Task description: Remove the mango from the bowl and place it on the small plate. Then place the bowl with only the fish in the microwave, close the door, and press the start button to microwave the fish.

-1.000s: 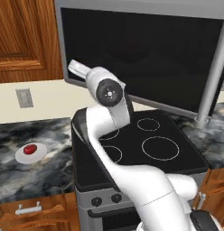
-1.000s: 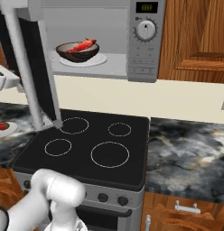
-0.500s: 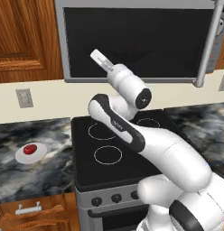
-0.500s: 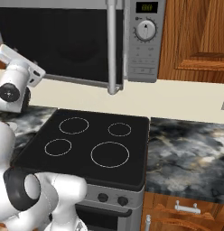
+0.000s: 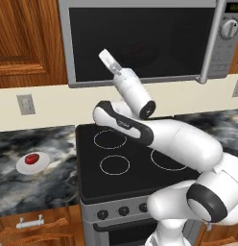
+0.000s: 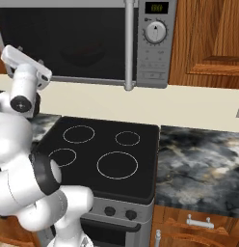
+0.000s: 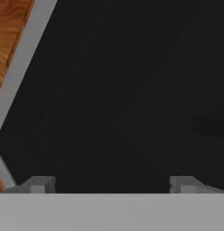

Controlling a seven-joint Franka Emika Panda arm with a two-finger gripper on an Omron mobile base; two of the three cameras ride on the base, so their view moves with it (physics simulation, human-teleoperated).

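while the end effector [image 7: 109, 184] gapes wide and empty, shut door [image 5: 140, 43] glass just ahead, mango [image 5: 30, 159] far below

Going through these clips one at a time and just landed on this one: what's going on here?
The microwave door is shut, with the bowl showing only dimly behind its dark glass. The arm's end effector is open, holds nothing, and points at the door glass near its left frame. The mango sits on the small plate on the counter left of the stove. So the fruit is moved and the door closed; pressing start on the control panel at the right looks like what remains.
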